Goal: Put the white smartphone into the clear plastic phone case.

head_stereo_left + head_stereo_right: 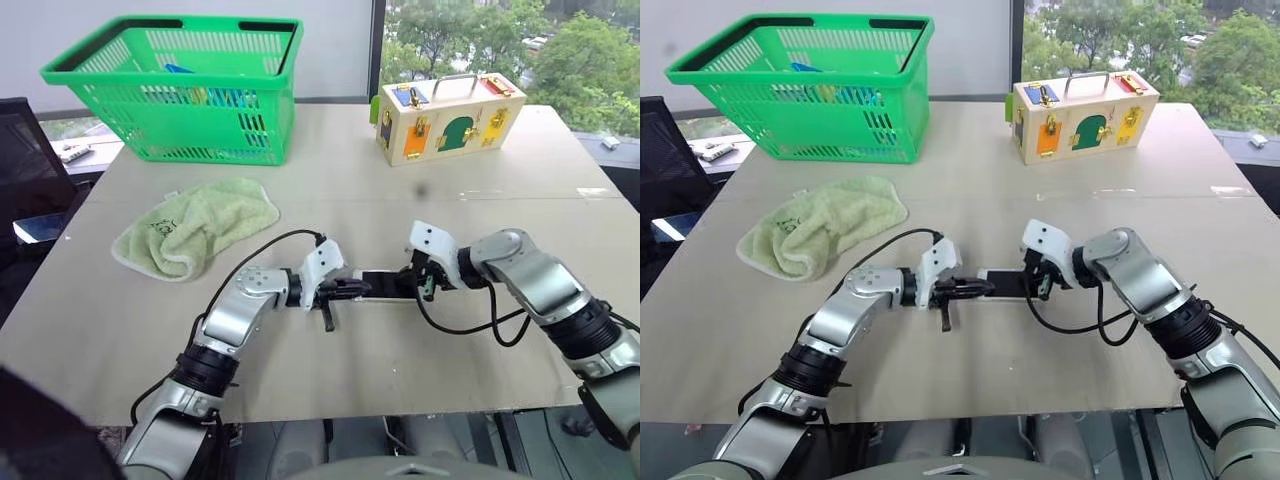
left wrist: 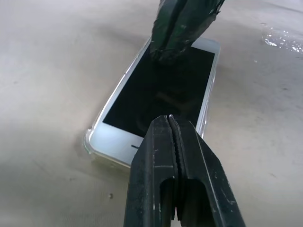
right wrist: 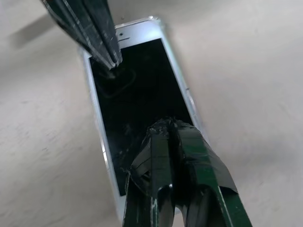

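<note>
The left end effector, two black fingers pressed fully together with nothing between them, points in from the left over one end of the small flat white smartphone with black screen and rounded corners, near the middle of the head frames. The right end effector, its taped black fingers likewise closed and empty, points in from the right over the phone's other end, its tips at or just above the screen. The phone lies flat, screen up, seated in the thin clear plastic phone case, whose glossy rim shows around the phone's corner. Both rest on the wide beige desk. Further out lie a crumpled pale green towel at centre left, a green plastic basket at upper left, and a wooden latch box at upper right.
</note>
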Motion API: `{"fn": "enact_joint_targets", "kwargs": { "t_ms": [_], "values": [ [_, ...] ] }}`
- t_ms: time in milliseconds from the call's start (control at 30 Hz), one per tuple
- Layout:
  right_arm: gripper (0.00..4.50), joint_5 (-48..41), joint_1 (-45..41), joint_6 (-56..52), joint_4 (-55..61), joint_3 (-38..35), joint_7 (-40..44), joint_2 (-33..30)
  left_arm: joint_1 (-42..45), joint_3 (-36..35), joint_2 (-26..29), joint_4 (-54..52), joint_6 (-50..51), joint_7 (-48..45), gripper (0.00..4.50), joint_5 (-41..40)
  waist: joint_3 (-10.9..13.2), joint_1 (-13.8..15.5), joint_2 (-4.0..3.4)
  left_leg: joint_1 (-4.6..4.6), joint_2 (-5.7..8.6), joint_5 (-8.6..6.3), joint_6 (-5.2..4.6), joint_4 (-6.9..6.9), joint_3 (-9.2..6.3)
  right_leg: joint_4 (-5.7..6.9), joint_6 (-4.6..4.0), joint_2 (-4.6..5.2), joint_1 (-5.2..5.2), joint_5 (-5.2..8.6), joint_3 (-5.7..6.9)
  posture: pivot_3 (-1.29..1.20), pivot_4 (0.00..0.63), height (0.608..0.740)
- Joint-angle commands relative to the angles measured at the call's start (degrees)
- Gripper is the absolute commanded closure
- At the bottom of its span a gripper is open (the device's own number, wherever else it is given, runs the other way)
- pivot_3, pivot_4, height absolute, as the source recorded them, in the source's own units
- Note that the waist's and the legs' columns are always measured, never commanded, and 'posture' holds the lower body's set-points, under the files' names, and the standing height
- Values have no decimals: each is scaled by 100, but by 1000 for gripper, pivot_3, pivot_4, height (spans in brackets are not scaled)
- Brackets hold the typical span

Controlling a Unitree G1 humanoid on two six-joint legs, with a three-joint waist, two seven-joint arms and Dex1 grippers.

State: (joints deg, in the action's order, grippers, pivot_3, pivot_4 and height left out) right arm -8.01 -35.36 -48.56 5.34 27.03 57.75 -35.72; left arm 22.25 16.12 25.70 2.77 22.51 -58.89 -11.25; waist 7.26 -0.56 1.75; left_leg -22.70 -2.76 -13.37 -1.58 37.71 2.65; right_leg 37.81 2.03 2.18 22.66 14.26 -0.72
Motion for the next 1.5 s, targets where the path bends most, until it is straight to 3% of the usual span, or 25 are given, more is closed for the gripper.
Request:
{"fn": "enact_joint_targets", "kwargs": {
  "t_ms": [33, 500, 600, 733, 867, 1300, 1500],
  "values": [
    [4500, 318, 447, -372, -881, 770, 93, -49, 14, 23, 47, -207, 118, 25, 4475, 5, -29, 0, 2, 1, 0, 0, 0, -3, 0, -1, -1, 5, 0, -1, 1, 0, 150, 740],
    [4500, 551, 653, -52, -1772, 843, 59, 243, 3, 71, 39, -33, 41, 14, 4475, 98, -184, -1, 24, 18, 5, -4, 7, -43, 3, -24, -22, 67, -2, -7, 0, 0, 150, 740],
    [4500, 418, 798, 247, -1640, 430, -131, 337, -14, 71, 37, -30, 26, 6, 4475, 118, -190, -2, 24, 22, 4, -15, 25, -55, 3, -28, -23, 75, -2, -6, 8, 0, 150, 740],
    [4500, -211, 1048, 665, -684, -681, -82, 303, -48, 66, 62, -13, -14, -5, 4475, 133, -172, 9, 12, 11, 4, -16, 26, -66, -5, -45, -27, 78, 0, -5, 19, 0, 150, 740],
    [4500, -468, 1271, 466, 200, -989, 136, -121, -53, 81, 72, 21, -67, -22, 4475, 144, -84, 9, -79, -18, 11, -4, -5, -76, 7, -75, -28, 96, 9, -8, 29, 0, 150, 740],
    [4500, -129, 1193, 105, 533, -123, 351, -946, -9, 127, 53, 244, -270, -88, 4475, 207, -19, 44, -42, -23, 26, -3, -8, -128, -6, -118, -23, 86, 13, -4, 83, 0, 150, 740],
    [4500, 160, 950, 101, 385, 447, 634, -1042, -49, 133, 42, 361, -422, -80, 4475, 229, -23, 46, -34, -19, 25, -3, -7, -128, -13, -122, -23, 92, 8, -4, 89, 0, 150, 740]
  ]
}}
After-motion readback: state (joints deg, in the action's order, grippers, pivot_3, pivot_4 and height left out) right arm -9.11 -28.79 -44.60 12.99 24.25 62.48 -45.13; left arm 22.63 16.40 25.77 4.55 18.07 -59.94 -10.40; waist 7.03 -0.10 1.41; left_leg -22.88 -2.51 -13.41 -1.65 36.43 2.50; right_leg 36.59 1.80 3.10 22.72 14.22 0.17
